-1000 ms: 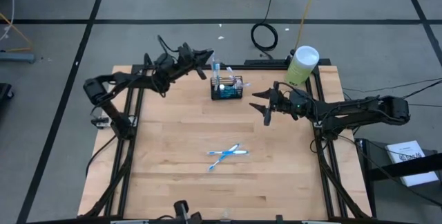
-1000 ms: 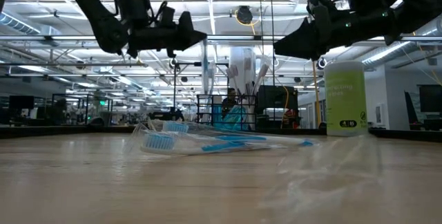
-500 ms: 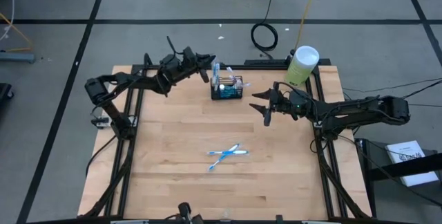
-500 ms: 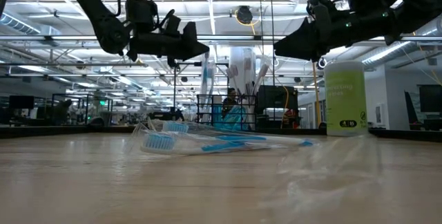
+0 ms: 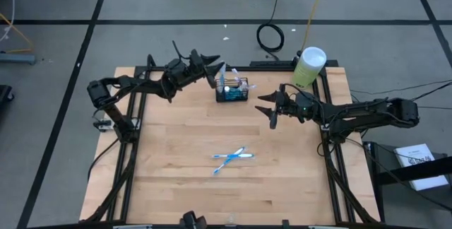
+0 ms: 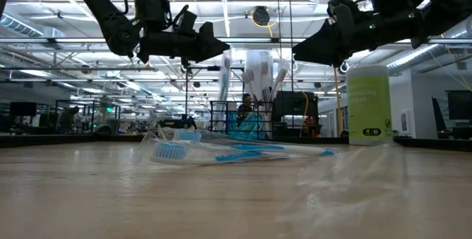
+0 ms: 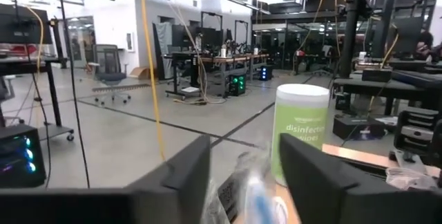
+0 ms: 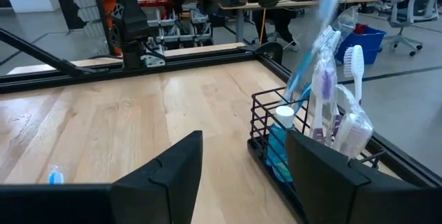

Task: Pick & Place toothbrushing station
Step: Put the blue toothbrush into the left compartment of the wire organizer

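Observation:
The toothbrushing station, a small black wire basket (image 5: 233, 92), stands on the table near the middle of its far edge. It holds several brushes and also shows in the low view (image 6: 243, 117) and the right wrist view (image 8: 276, 124). One clear-wrapped toothbrush (image 5: 221, 73) sticks up from its left end. My left gripper (image 5: 214, 70) is open, up at that brush's top, with a finger on either side of it (image 7: 248, 189). My right gripper (image 5: 267, 110) is open and empty, above the table to the basket's right. My left gripper's fingers (image 7: 186, 175) stand level on either side of the top of the wrapped toothbrush, coming from the table's left. I cannot tell whether they touch the wrapper. The brush's lower end stands in the basket.
Two blue wrapped toothbrushes (image 5: 232, 158) lie crossed on the middle of the table. A tall pale-green cylinder with a white lid (image 5: 308, 66) stands at the far right corner. Black frame rails run along the table's left and right sides.
My left gripper has lowered the wrapped toothbrush a little into the basket and opened to let it go, so that the brush's top is now between its open fingers. My right gripper has kept still.

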Motion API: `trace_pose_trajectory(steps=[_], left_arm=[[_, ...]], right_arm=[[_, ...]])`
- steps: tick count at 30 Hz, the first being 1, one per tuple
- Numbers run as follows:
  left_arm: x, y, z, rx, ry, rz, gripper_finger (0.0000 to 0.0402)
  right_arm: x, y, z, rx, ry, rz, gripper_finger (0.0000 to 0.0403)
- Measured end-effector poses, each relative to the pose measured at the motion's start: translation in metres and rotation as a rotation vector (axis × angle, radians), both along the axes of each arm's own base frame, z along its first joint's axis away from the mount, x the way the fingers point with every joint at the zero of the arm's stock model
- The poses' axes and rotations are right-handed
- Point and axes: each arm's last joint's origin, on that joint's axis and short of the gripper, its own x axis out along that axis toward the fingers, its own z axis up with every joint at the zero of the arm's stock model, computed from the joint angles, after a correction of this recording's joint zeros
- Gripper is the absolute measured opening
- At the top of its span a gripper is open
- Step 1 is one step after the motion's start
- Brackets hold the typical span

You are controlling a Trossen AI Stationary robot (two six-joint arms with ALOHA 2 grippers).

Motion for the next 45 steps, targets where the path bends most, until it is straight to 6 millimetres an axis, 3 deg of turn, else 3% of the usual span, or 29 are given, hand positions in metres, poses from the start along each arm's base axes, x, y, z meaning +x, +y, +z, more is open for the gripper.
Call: trace_pose_trajectory(steps=[6, 12, 18, 22, 24, 27, 31, 38, 45], left_arm=[[-0.002, -0.001, 0.007, 0.005, -0.022, 0.045, 0.0256], [-0.011, -0.011, 0.033, 0.061, -0.078, 0.041, 0.029], [-0.015, -0.054, 0.064, 0.124, -0.015, -0.077, 0.0294], [-0.016, -0.076, 0.071, 0.133, 0.047, 0.022, 0.0294], [-0.015, -0.082, 0.068, 0.105, 0.081, -0.001, 0.0294], [-0.008, -0.097, 0.053, 0.062, 0.214, -0.189, 0.0294], [0.001, -0.13, 0.028, 0.027, 0.429, -0.35, 0.0294], [-0.003, -0.185, 0.016, -0.136, 0.794, -0.532, 0.0294], [-0.006, -0.231, -0.005, -0.202, 0.943, -0.554, 0.0294]], right_arm=[[0.0, 0.0, 0.0, 0.0, 0.0, 0.0, 0.0196], [0.0, 0.0, -0.001, 0.002, 0.008, 0.0, 0.0196], [0.0, 0.0, -0.001, 0.0, 0.015, 0.001, 0.0196], [0.0, 0.0, 0.0, -0.025, 0.011, 0.002, 0.0196], [0.0, 0.0, 0.0, -0.026, 0.009, 0.002, 0.0196], [0.0, 0.0, 0.0, -0.026, 0.007, 0.002, 0.0196], [0.0, 0.0, 0.0, -0.026, 0.007, 0.002, 0.0196], [0.0, 0.0, 0.0, -0.013, 0.003, 0.001, 0.0196], [0.0, 0.0, 0.0, -0.002, -0.001, 0.0, 0.0196]])
